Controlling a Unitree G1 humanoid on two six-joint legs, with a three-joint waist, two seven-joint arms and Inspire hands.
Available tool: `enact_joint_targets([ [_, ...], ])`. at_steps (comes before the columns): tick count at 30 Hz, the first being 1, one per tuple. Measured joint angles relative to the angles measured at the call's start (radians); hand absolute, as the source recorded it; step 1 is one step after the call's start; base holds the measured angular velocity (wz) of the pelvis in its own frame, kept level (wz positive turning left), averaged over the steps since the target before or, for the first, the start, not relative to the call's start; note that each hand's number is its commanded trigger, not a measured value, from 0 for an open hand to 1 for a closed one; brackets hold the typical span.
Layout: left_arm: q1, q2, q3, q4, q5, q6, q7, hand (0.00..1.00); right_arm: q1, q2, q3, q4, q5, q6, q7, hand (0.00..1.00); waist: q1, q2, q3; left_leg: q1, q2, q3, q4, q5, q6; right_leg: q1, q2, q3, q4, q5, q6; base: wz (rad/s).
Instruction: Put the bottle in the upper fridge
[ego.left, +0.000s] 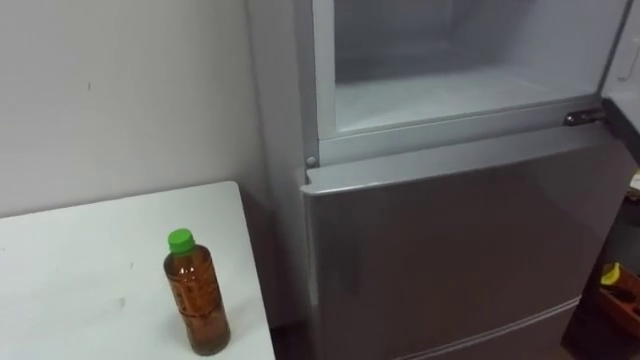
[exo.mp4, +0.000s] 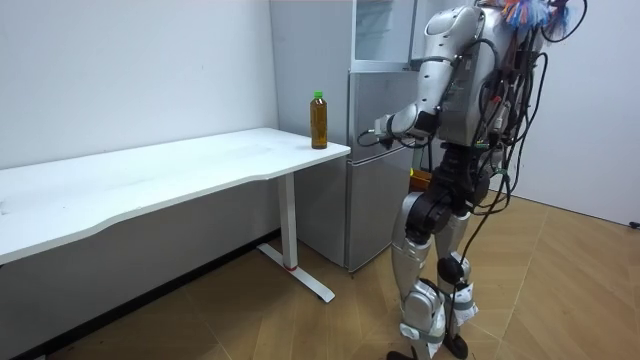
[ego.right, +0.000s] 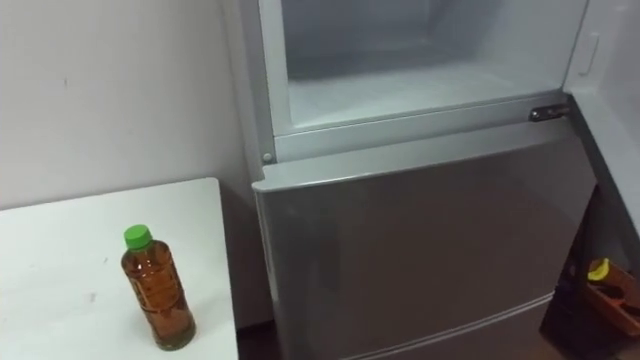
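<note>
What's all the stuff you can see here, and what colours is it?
bottle: one, brown drink with a green cap, standing upright on the table, near the corner closest to the fridge.
table: one, white, along the wall, left of the fridge.
fridge: one, grey, upper compartment open and pale inside, lower door shut.
small yellow thing: one, low down to the right of the fridge; too small to tell what it is.
floor: brown wood.
left hand: one, pale grey, held up in front of the fridge, apart from the bottle.
</note>
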Motion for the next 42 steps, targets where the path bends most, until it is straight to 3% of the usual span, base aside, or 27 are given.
enact_joint_targets([
  [4,0.055,0.005,0.032,0.110,0.078,-0.005,0.039,0.00,0.011,-0.001,-0.001,-0.002,0.004,0.001,0.000,0.00,0.028,-0.007,-0.0025,0.002,-0.001,-0.003,-0.002,0.000,-0.001,0.000,0.000,-0.002,0.012,-0.001,-0.001,0.01],
  [11,0.138,-0.005,0.131,0.413,0.256,-0.068,0.148,0.00,0.044,0.000,-0.012,-0.038,-0.003,-0.007,0.010,0.00,0.059,-0.018,-0.0074,0.002,-0.002,-0.008,-0.002,-0.002,-0.002,0.014,-0.003,-0.021,0.009,-0.003,-0.001,0.05],
  [14,0.171,-0.014,0.178,0.523,0.258,-0.092,0.206,0.00,0.045,0.000,-0.012,-0.038,-0.020,-0.008,0.015,0.00,0.060,-0.018,-0.0076,0.002,-0.002,-0.014,0.000,-0.002,-0.002,0.015,-0.003,-0.027,0.008,-0.003,-0.001,0.06],
  [18,0.177,-0.044,0.262,0.717,0.250,-0.132,0.290,0.00,0.059,0.000,-0.012,-0.037,-0.031,-0.009,0.009,0.00,0.083,-0.020,-0.0098,0.007,-0.005,-0.030,0.000,-0.002,-0.002,0.023,-0.007,-0.044,0.009,-0.007,-0.002,0.10],
  [22,0.185,-0.059,0.325,0.838,0.201,-0.166,0.359,0.00,0.072,0.002,-0.016,-0.037,-0.027,-0.019,-0.013,0.00,0.104,-0.020,-0.0139,0.009,-0.006,-0.040,0.000,-0.002,-0.002,0.032,-0.008,-0.052,0.008,-0.009,-0.001,0.06],
  [26,0.202,-0.082,0.387,0.903,0.145,-0.216,0.444,0.00,0.087,0.009,-0.023,-0.039,-0.030,-0.047,-0.045,0.00,0.108,-0.017,-0.0126,0.019,-0.009,-0.045,-0.002,-0.002,-0.002,0.049,-0.010,-0.061,0.004,-0.011,0.001,0.07],
  [29,0.205,-0.085,0.405,0.935,0.144,-0.231,0.492,0.00,0.095,0.013,-0.024,-0.039,-0.030,-0.058,-0.057,0.00,0.109,-0.016,-0.0117,0.024,-0.011,-0.056,-0.007,-0.002,-0.002,0.058,-0.011,-0.065,0.005,-0.015,0.003,0.07],
  [42,0.210,-0.088,0.412,0.953,0.166,-0.237,0.605,0.00,0.108,0.014,-0.017,-0.038,0.001,-0.074,-0.069,0.00,0.134,-0.015,-0.0138,0.024,-0.019,-0.077,-0.006,-0.002,-0.002,0.069,-0.013,-0.074,-0.007,-0.018,0.006,0.04],
])
